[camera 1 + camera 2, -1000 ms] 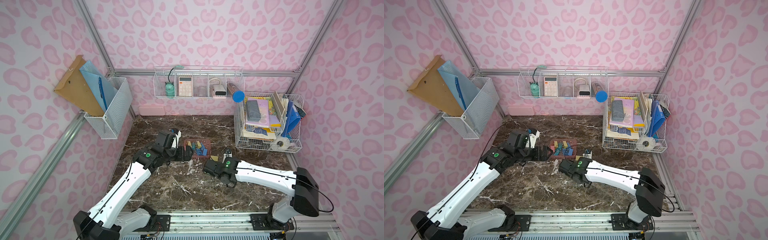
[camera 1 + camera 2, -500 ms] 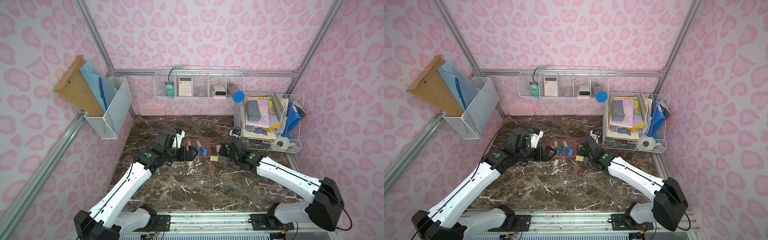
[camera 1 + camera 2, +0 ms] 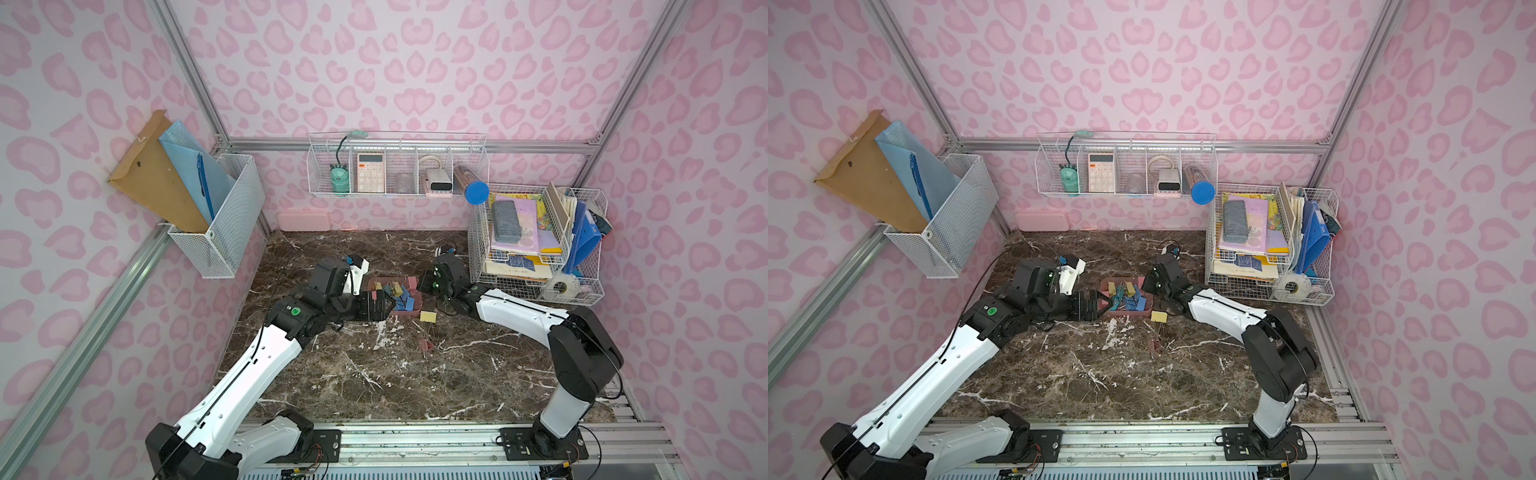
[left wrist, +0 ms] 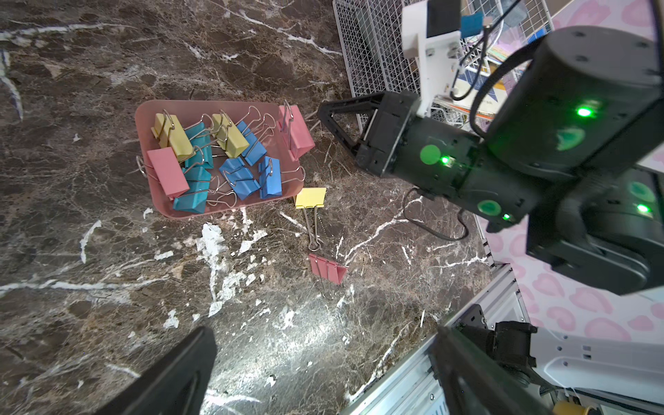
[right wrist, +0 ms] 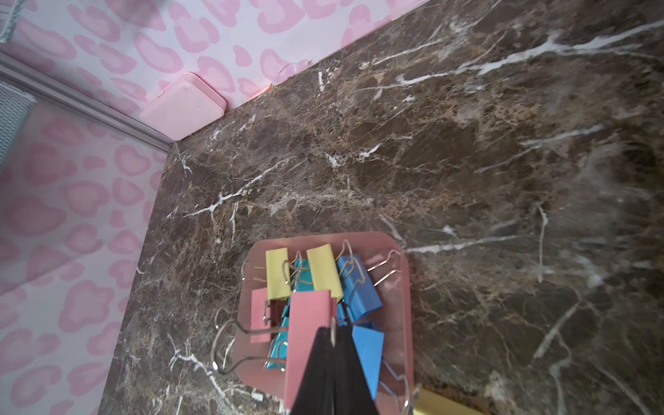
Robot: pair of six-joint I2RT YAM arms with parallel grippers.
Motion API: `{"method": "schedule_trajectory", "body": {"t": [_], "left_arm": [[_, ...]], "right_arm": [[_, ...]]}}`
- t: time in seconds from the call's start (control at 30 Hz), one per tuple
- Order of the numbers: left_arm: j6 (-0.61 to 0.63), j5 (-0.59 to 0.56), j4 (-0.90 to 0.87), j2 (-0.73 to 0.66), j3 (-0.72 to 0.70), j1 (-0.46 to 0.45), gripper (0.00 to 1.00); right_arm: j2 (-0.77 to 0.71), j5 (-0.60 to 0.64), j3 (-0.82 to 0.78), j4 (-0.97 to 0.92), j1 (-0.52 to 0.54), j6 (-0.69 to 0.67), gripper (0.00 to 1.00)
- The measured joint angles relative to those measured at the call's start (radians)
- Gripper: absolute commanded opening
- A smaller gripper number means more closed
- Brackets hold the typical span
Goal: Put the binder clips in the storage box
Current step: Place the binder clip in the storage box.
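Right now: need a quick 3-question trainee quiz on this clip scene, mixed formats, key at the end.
1. How many binder clips lie loose on the marble tabletop, outside the storage box?
2. True or false: the left claw is shut.
3. The right claw is shut on a clip of which colour? A yellow, B pink, C teal.
Key: 1. Two: a yellow binder clip and a loose pink binder clip. 2. False, its jaws stand wide open. 3. B, the held pink binder clip, at the box's edge.
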Motion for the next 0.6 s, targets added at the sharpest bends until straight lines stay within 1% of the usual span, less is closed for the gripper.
{"method": "schedule_trajectory", "body": {"t": [0.23,0.37,0.6], "left_arm": [[0.000,-0.005,-0.001,-0.002,0.002,0.000,0.99],[-0.004,-0.010,-0.003,0.011,0.012,0.000,0.99],[-0.007,-0.023,-0.008,0.013,0.019,0.000,0.99]], "right_arm": [[0.092,-0.102,0.052,0.045,-0.010,0.000,0.00],[0.148,-0.126,0.080,0.050,-0.021,0.000,0.00],[0.209,-0.196,0.082,0.077,-0.059,0.008,0.00]]}}
